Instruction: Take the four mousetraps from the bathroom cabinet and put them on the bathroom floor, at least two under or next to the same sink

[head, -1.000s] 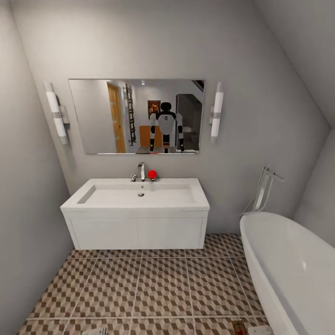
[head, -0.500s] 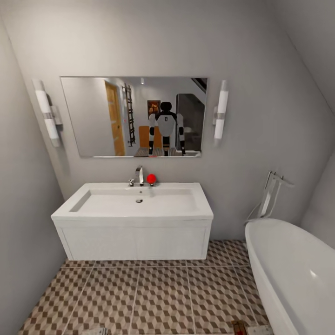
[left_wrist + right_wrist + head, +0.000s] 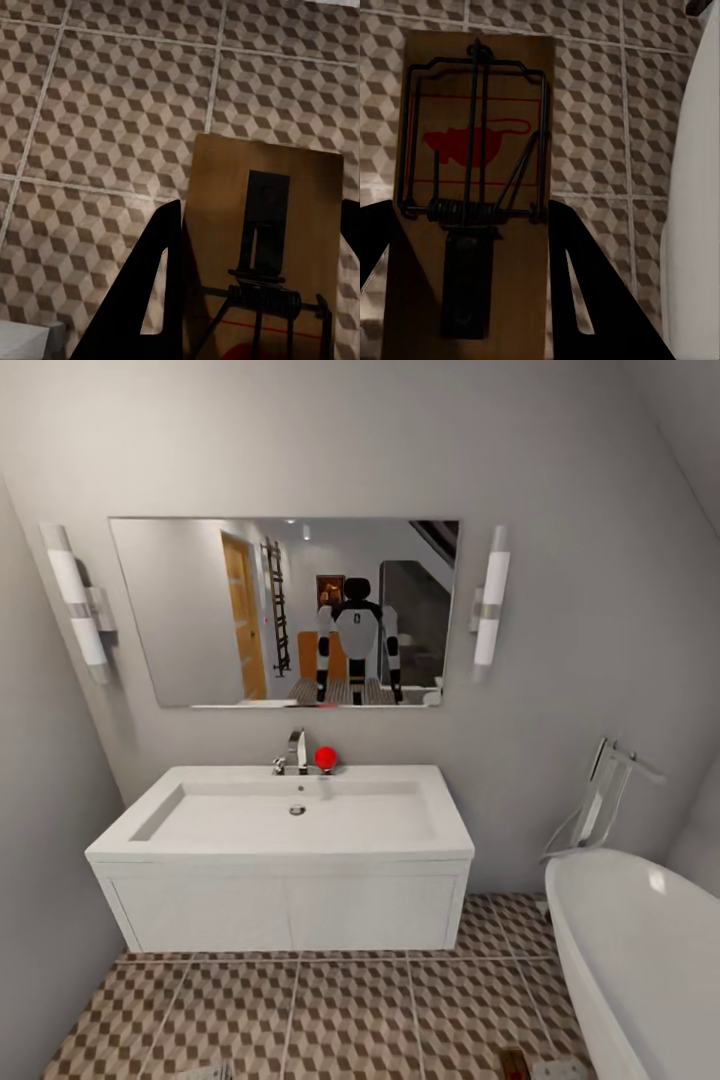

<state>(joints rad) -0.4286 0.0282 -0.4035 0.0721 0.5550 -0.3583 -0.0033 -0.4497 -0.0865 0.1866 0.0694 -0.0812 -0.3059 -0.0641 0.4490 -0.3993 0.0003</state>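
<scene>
1. mousetraps: two counted, one pinched in each gripper. left gripper [image 3: 255, 285] has its dark fingers [image 3: 146, 292] pressed on either side of one mousetrap [image 3: 262, 247], held above the bathroom floor [image 3: 112, 112].
2. right gripper [image 3: 465, 255] likewise pinches the second mousetrap [image 3: 472, 187], its red mouse print showing, with the white bathtub [image 3: 697, 195] just beside.
3. what changed: over the last second the head view has drawn closer to the bathroom sink [image 3: 280, 900]; sink and mirror [image 3: 285, 610] now look larger, so the camera moved, not the fixtures. judged: the robot is approaching to set traps down by the sink.
4. head view counts, left to right: two wall lamps, one at 9 o'clock [image 3: 75, 605], one at 3 o'clock [image 3: 490, 605]; one mirror; one sink; one faucet [image 3: 296, 750]; one bathtub at 4 o'clock.
</scene>
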